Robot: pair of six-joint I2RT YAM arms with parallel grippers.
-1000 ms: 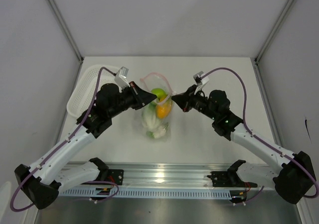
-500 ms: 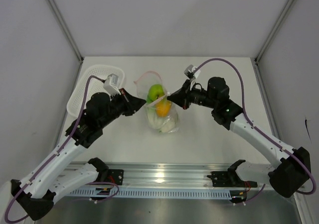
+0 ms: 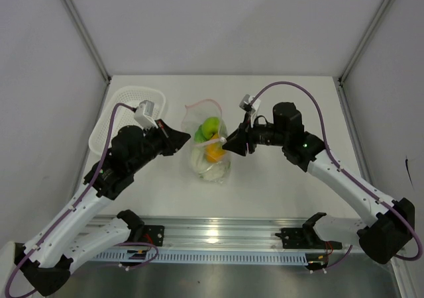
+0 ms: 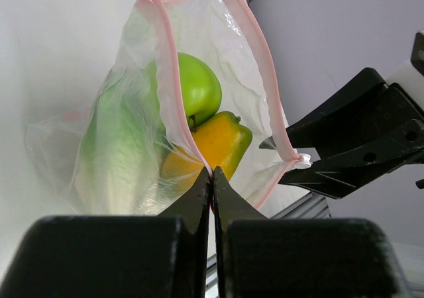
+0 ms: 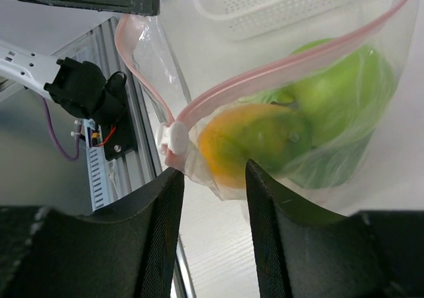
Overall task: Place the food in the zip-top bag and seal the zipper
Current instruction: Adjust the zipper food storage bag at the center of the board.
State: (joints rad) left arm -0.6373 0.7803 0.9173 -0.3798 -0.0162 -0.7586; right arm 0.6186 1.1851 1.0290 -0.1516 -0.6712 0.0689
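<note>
Clear, crinkly plastic is making up the bag (image 3: 211,155), so I am judging it thin, limp and slippery, light in itself but sagging under the food. The firmer pink zipper strip (image 4: 173,93) is looking like the soundest place to take hold. My left gripper (image 4: 212,179) is clamping that strip at one side of the mouth. My right gripper (image 5: 213,172) is waiting at the other end with its jaws spread apart, gripping nothing, just below the white slider (image 5: 175,137). Inside, the green apple (image 4: 199,86), orange fruit (image 4: 222,142) and cabbage (image 4: 119,152) are lying packed together. The bag is sitting about mid-table (image 3: 298,93), well apart from the right and near edges. A white basket (image 3: 122,106) is crowding the far left corner, so I am judging the right side the freer one for moving.
</note>
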